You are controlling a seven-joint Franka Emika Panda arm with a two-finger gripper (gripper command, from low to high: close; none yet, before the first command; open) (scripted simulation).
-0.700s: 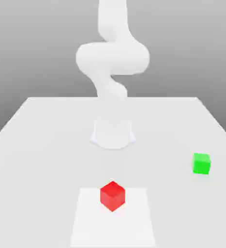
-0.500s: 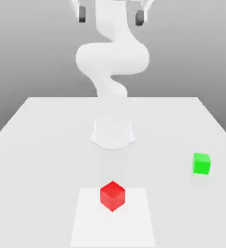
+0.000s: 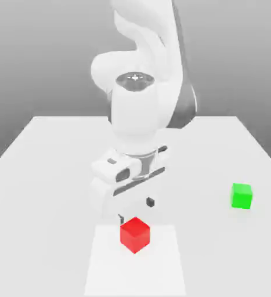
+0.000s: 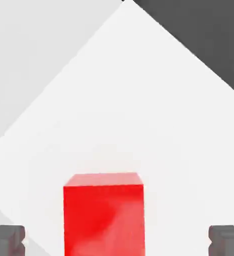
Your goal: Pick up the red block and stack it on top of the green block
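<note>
Grey haze fills the background behind a pale tabletop [image 3: 39, 168], and on my screen I read the scene from the exterior view's left across to its right. Toward the left and centre stands the white arm [image 3: 138, 110], folded forward and down so that its hand hangs low over the near part of the tabletop. Under it the pincer [image 3: 135, 210] points downward with its two dark fingertips [image 3: 151, 202] spread wide apart — nothing is between them. Just below and in front of those tips sits the red block [image 3: 134, 234], resting on a lighter square patch [image 3: 103, 267] of the surface, one corner turned toward the camera. From the hand view I see the red block [image 4: 103, 212] lying between the two dark tips [image 4: 6, 239], with clear space on either side, so neither touches it. Well apart, off to the exterior view's right, the green block [image 3: 241, 196] rests alone on the tabletop.
</note>
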